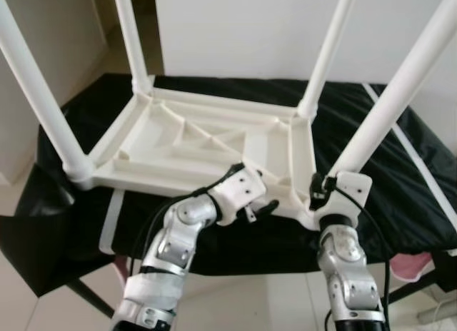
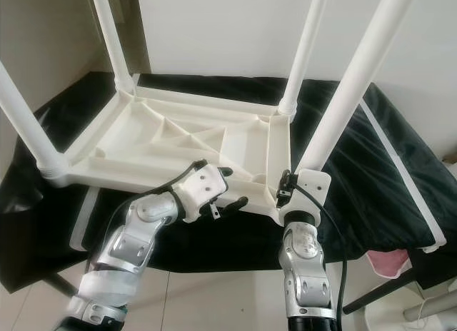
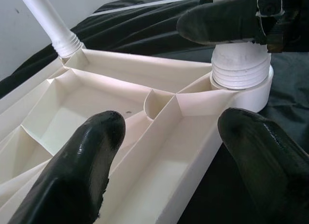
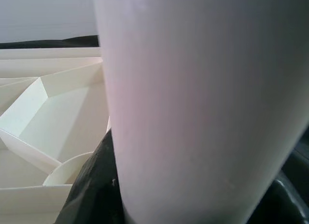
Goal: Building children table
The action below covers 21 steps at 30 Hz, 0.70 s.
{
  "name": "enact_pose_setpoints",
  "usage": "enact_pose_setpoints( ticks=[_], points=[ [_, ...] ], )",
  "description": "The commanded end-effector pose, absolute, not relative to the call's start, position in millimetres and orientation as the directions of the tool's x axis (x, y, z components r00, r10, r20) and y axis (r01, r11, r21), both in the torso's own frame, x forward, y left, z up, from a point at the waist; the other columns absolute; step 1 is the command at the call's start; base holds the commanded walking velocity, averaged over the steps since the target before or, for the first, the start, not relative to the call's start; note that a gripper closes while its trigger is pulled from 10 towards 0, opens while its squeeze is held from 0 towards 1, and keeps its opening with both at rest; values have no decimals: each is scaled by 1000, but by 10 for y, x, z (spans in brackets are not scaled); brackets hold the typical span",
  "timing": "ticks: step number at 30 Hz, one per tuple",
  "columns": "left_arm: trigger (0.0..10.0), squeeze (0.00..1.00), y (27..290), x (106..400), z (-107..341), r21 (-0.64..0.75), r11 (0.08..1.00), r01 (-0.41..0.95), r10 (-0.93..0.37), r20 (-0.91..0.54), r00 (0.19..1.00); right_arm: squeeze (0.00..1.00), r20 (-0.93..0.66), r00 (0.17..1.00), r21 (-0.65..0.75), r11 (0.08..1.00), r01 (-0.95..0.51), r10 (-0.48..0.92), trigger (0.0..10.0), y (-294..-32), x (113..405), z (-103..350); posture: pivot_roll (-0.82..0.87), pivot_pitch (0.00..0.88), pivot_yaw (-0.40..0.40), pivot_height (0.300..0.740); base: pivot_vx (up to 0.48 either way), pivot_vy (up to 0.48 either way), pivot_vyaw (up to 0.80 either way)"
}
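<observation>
Black cloth [image 1: 400, 181] supports the inverted tabletop [image 1: 207, 142], four legs fitted. Right gripper [image 1: 319, 190] clamps the near-right leg [image 1: 389, 106], apparently still tightening; left gripper [image 2: 230, 195] spread, bracing the rim.

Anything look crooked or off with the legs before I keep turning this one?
The near-right leg leans outward, and its thread rings sit exposed above the corner socket, so it looks not fully screwed in. The right gripper is closed around its base. The far-left leg and tabletop look undamaged.
</observation>
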State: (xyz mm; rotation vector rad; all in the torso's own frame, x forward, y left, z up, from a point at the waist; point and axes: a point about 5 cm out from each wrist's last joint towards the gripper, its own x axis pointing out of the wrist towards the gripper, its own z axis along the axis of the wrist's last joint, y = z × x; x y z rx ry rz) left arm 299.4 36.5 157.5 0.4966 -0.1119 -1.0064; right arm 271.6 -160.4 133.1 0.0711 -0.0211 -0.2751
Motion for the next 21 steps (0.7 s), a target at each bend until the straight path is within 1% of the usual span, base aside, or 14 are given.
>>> enact_pose_setpoints(
  ticks=[1, 10, 11, 17, 20, 21],
  points=[
    [10000, 0, 398, 3061, 1662, 473, 565, 677, -750, -48, 659, 0, -109, 948, 77, 949, 307, -298, 10000, -1592, 2675, 1114, -34, 16, -30, 740, 0, 0, 0],
    [10000, 0, 414, 3077, 1672, 476, 572, 668, -743, -45, 668, 0, -79, 953, 68, 953, 297, -291, 10000, -1571, 2695, 1162, -32, 12, -33, 740, 0, 0, 0],
    [10000, 0, 406, 3076, 1673, 475, 572, 668, -743, -43, 667, 1000, -56, 957, 65, 955, 289, -286, 10000, -1580, 2697, 1193, -35, 12, -39, 740, 0, 0, 0],
    [10000, 0, 390, 3078, 1676, 472, 575, 668, -743, -40, 668, 1000, -8, 963, 74, 960, 270, -270, 10000, -1611, 2692, 1258, -36, 11, -43, 740, 0, 0, 0],
    [10000, 0, 377, 3077, 1669, 470, 576, 669, -744, -38, 668, 1000, 44, 976, 90, 974, 209, -213, 10000, -1683, 2681, 1319, -38, 2, -50, 740, 0, 0, 0],
    [10000, 0, 377, 3077, 1669, 470, 576, 669, -744, -38, 668, 1000, 44, 976, 90, 974, 209, -213, 10000, -1683, 2681, 1319, -38, 2, -50, 740, 0, 0, 0]
  ],
)
